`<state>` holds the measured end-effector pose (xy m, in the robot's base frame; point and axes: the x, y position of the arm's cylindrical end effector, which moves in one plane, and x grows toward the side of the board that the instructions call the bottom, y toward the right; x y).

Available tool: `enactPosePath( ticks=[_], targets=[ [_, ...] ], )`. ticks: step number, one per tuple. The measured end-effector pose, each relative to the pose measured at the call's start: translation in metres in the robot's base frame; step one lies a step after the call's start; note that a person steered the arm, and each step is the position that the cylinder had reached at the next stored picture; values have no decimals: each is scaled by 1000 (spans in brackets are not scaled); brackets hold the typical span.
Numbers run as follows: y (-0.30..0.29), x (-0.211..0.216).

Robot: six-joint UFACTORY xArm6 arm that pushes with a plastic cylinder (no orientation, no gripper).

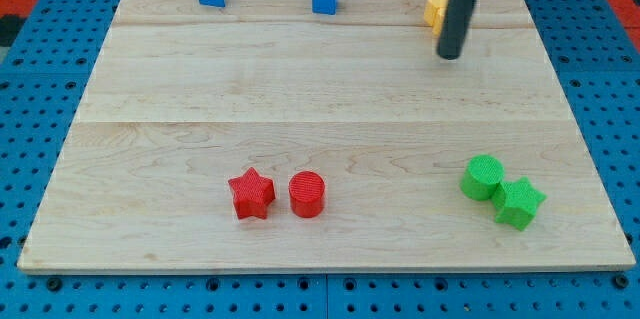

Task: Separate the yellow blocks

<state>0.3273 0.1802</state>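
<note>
My tip (450, 56) just beside yellow block (435, 8) at board's (300, 89) top edge, open wood below; no pincer visible.

My tip (450, 56) ended a smooth, dark, matt rod, while the board (320, 89) under it was pale, finely grained wood with a satin finish, the red star (251, 194) and green cylinder (483, 176) looked like ridged matt plastic, and the blue surround (60, 9) was perforated.
</note>
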Motion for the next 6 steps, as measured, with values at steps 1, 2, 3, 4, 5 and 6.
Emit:
enactPosePath(
  ticks=[1, 2, 3, 4, 5, 6],
  targets=[
    [25, -15],
    [12, -35],
    [-24, -56],
    [-42, -64],
    [-42, -66],
    [-42, -75]
  ],
)
